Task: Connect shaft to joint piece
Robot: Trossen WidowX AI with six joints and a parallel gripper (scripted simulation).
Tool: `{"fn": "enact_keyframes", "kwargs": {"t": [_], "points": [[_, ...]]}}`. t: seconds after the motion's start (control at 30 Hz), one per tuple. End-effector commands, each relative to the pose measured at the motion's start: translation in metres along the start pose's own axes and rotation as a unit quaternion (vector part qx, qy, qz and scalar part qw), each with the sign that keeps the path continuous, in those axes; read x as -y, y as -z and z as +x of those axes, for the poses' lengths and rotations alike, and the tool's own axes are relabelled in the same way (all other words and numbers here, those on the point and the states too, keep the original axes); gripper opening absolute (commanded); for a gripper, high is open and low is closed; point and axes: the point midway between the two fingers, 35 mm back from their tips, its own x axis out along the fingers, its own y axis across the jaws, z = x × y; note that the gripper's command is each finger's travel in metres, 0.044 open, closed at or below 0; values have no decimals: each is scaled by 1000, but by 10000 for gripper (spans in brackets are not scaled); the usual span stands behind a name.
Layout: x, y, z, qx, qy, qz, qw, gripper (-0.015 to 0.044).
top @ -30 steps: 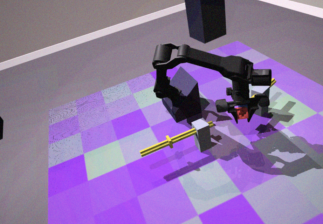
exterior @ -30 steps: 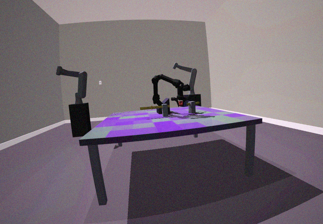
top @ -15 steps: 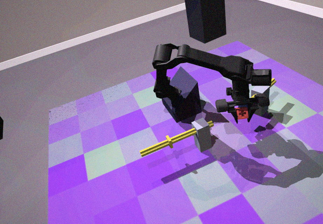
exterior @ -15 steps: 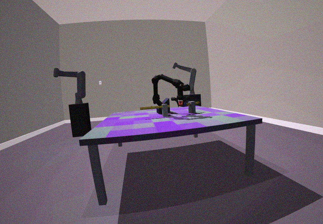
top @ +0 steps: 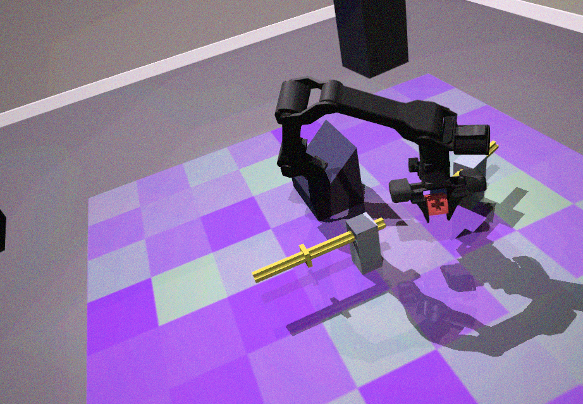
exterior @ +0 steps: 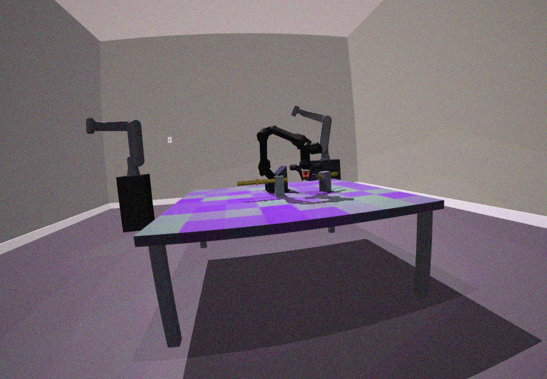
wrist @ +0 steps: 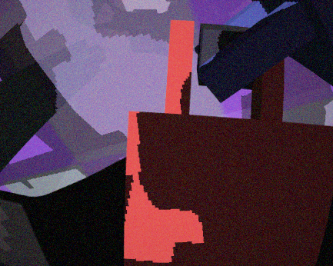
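The red joint piece (top: 437, 204) (exterior: 305, 173) (wrist: 239, 169) is between the fingers of my gripper (top: 437, 217), which is shut on it. Its face with a dark cross shows in the top view. Two red prongs reach to a dark blue hinge part (wrist: 251, 50) in the wrist view. The first shaft (top: 492, 148) (exterior: 334, 174) runs through its grey block (top: 470, 161) (exterior: 325, 182), partly hidden by the arm. The second shaft (top: 282, 266) (exterior: 249, 182), yellow with a crossbar, lies through its grey block (top: 369, 248) (exterior: 279, 187). Its near end is apart from the joint piece.
A dark slanted block (top: 346, 183) stands beside the arm's base. Two other arms (exterior: 135, 145) (exterior: 326, 136) stand on dark pedestals beyond the table (exterior: 287, 228). The second shaft's crossbar (top: 305, 255) sticks out left of its block.
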Motion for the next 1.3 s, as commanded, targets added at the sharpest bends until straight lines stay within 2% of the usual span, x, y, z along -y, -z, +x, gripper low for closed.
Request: {"fn": "enact_keyframes", "kwargs": {"t": [0.0, 0.53, 0.6, 0.77, 0.97, 1.27], "points": [[0, 1, 0, -2, 0, -1, 1000, 182], [0, 1, 0, -2, 0, -1, 1000, 182], [0, 0, 0, 0, 0, 0, 1000, 147], [0, 0, 0, 0, 0, 0, 1000, 147], [0, 0, 0, 0, 0, 0, 1000, 0], [-3, 0, 1, 14, -5, 30, 999, 0]]}}
